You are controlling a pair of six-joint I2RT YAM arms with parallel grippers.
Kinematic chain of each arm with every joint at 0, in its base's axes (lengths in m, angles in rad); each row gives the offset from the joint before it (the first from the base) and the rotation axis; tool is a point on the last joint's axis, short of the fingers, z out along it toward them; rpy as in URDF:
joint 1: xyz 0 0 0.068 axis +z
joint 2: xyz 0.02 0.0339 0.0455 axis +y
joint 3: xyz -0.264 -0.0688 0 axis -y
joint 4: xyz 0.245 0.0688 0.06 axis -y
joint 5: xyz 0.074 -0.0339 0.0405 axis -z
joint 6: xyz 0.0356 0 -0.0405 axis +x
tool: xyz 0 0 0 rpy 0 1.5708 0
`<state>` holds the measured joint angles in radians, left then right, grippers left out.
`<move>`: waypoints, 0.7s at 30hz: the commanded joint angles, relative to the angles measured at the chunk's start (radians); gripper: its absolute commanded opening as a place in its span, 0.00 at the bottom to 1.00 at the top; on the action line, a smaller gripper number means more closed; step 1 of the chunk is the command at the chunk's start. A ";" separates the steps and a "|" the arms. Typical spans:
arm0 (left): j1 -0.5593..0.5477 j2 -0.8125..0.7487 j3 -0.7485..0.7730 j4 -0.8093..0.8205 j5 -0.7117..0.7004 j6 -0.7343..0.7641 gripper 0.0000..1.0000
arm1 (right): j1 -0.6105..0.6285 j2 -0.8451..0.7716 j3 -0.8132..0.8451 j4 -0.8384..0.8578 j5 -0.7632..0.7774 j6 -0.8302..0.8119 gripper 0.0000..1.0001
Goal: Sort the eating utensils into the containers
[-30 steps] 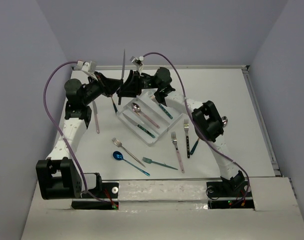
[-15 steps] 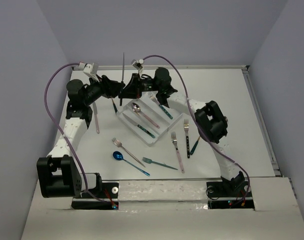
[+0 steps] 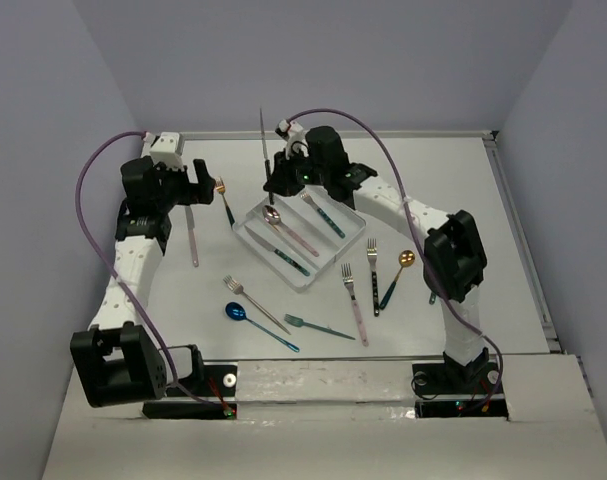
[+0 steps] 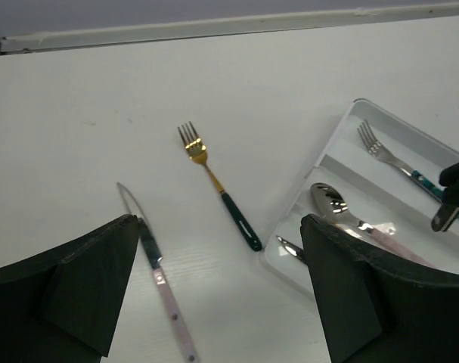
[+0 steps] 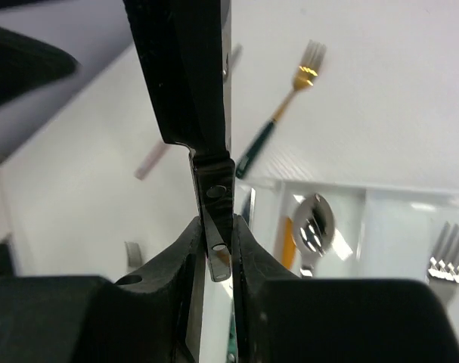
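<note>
One knife (image 3: 264, 150) stands upright, pinched by the right claw (image 5: 212, 236) over the far edge of the tray (image 4: 320, 162); only the top view shows its whole blade. The left claw (image 4: 218, 227) gapes empty above the tabletop (image 4: 100, 113).

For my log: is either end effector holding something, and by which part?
Right end effector grips a knife by its dark handle; left end effector holds nothing.
</note>
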<state>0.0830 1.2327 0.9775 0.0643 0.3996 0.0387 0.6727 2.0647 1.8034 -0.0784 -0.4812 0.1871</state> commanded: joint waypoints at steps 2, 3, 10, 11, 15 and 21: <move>0.043 -0.098 -0.008 -0.138 -0.275 0.231 0.99 | 0.138 -0.026 0.017 -0.388 0.389 -0.268 0.00; 0.053 -0.114 -0.028 -0.130 -0.322 0.243 0.99 | 0.152 -0.015 0.045 -0.426 0.438 -0.279 0.00; 0.119 -0.138 -0.180 -0.075 -0.372 0.293 0.99 | 0.238 0.087 0.151 -0.752 0.594 -0.275 0.00; 0.123 -0.130 -0.184 -0.073 -0.372 0.294 0.99 | 0.248 0.100 0.155 -0.777 0.604 -0.270 0.00; 0.126 -0.114 -0.189 -0.070 -0.364 0.296 0.99 | 0.260 0.106 0.155 -0.854 0.590 -0.219 0.00; 0.126 -0.116 -0.197 -0.070 -0.338 0.297 0.99 | 0.260 0.126 0.154 -0.893 0.593 -0.204 0.00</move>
<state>0.2043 1.1309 0.7841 -0.0414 0.0513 0.3145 0.9371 2.1849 1.9034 -0.9058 0.0994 -0.0299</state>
